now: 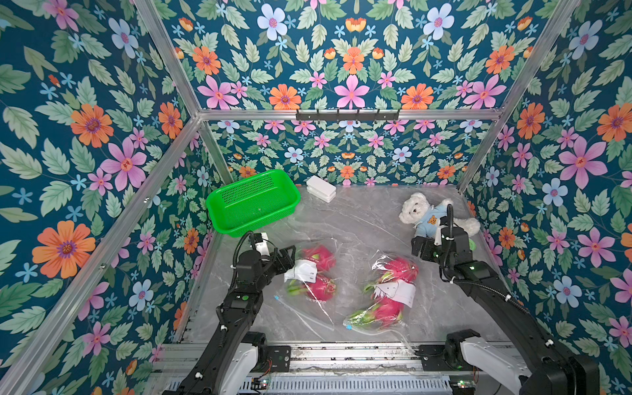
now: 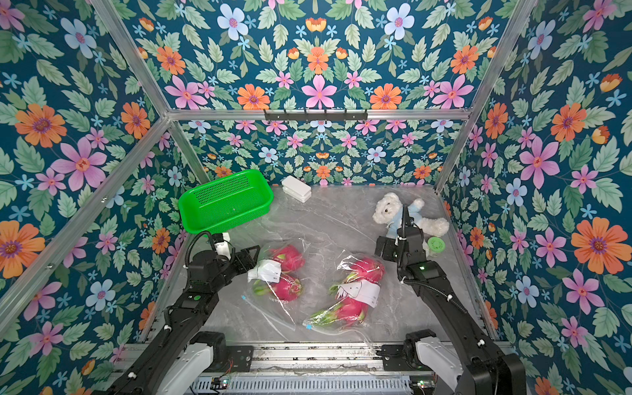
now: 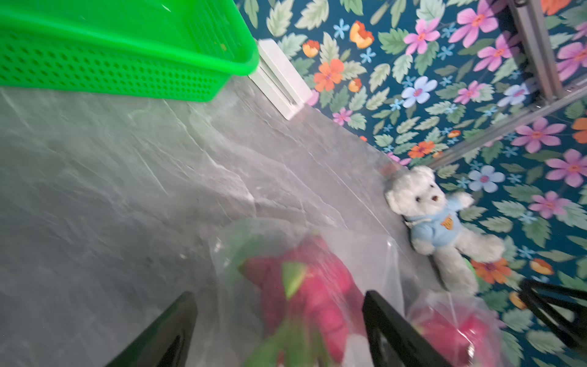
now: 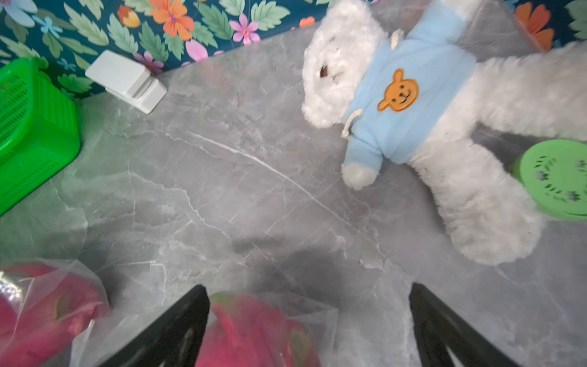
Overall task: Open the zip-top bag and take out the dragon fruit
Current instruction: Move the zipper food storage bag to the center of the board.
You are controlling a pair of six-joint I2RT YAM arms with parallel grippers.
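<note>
While left end effector [image 3: 279, 305] gapes astride one bagged fruit and right end effector [image 4: 309, 295] gapes empty, dragon fruit [image 1: 318, 256] lie near green basket [image 1: 219, 205]: likely heavy, film slippery; pinch zip edge [image 1: 304, 313].

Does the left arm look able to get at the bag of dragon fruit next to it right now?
Probably yes. The left gripper stands open at the far end of that bag. In the left wrist view a bagged dragon fruit shows between its jaws, with nothing else in the way.
</note>
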